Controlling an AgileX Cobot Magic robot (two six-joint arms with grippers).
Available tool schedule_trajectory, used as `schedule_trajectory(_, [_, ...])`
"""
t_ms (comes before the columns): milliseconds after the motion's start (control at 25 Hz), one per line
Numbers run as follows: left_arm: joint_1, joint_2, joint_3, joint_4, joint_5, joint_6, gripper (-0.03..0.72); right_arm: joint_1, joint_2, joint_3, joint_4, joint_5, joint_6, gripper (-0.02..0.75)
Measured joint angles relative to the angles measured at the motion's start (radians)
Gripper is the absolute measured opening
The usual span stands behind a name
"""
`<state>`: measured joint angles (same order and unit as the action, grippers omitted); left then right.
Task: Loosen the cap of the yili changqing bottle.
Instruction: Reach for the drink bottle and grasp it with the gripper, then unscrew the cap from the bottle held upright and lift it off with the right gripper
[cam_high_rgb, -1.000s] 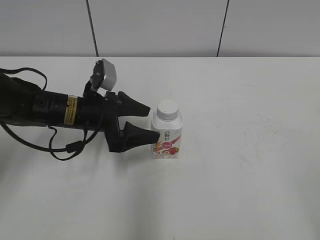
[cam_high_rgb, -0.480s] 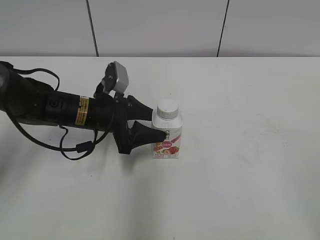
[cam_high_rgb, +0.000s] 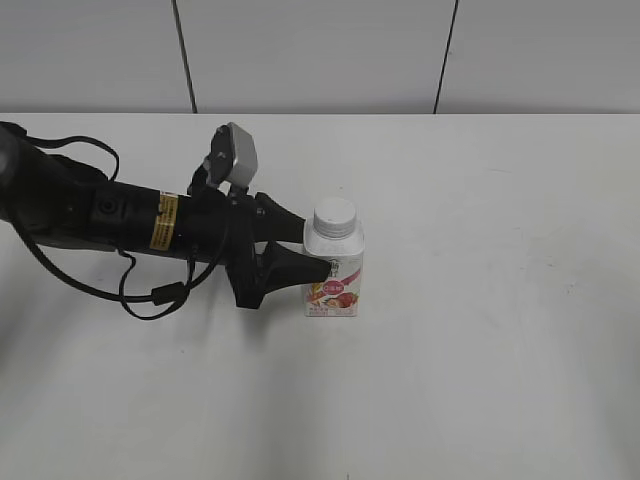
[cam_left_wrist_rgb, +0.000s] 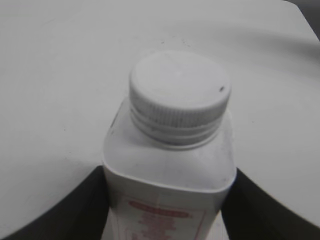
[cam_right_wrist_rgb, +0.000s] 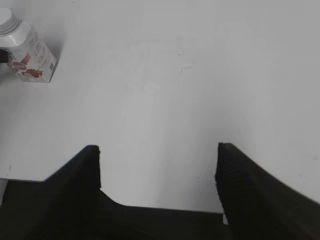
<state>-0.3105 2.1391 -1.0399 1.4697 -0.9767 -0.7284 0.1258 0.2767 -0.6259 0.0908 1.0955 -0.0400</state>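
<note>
The yili changqing bottle (cam_high_rgb: 334, 278) stands upright on the white table, its pink-red label facing front. Its white ribbed cap (cam_high_rgb: 335, 218) sits on the neck. My left gripper (cam_high_rgb: 312, 248) reaches in from the left, with one black finger behind the bottle's body and one in front. In the left wrist view the fingers (cam_left_wrist_rgb: 167, 210) press both sides of the bottle (cam_left_wrist_rgb: 170, 170) below the cap (cam_left_wrist_rgb: 179, 90). My right gripper (cam_right_wrist_rgb: 159, 165) is open and empty over bare table, far from the bottle (cam_right_wrist_rgb: 31, 57), and is outside the exterior view.
The white table (cam_high_rgb: 480, 350) runs to a grey panelled wall at the back. The left arm's black body and cables (cam_high_rgb: 100, 215) lie across the table's left side. The table's near edge shows in the right wrist view (cam_right_wrist_rgb: 20, 179).
My left gripper moved right from beside the bottle until its fingers flank the bottle's body, and they narrowed onto it. The bottle stayed in place.
</note>
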Motion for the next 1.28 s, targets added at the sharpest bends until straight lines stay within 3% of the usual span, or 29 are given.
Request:
schedule_trajectory(440, [0.000, 0.000, -0.002, 0.009, 0.000, 0.004, 0.419, 0.000, 0.643, -0.267, 0.040, 0.071, 0.000, 0.566])
schedule_trajectory(800, [0.000, 0.000, -0.004, 0.023, -0.002, 0.069, 0.416, 0.001, 1.017, -0.479, 0.045, 0.113, -0.011, 0.565])
schedule_trajectory(1280, [0.000, 0.000, -0.004, 0.025, -0.002, 0.082, 0.414, 0.191, 1.334, -0.759, 0.044, 0.116, -0.021, 0.503])
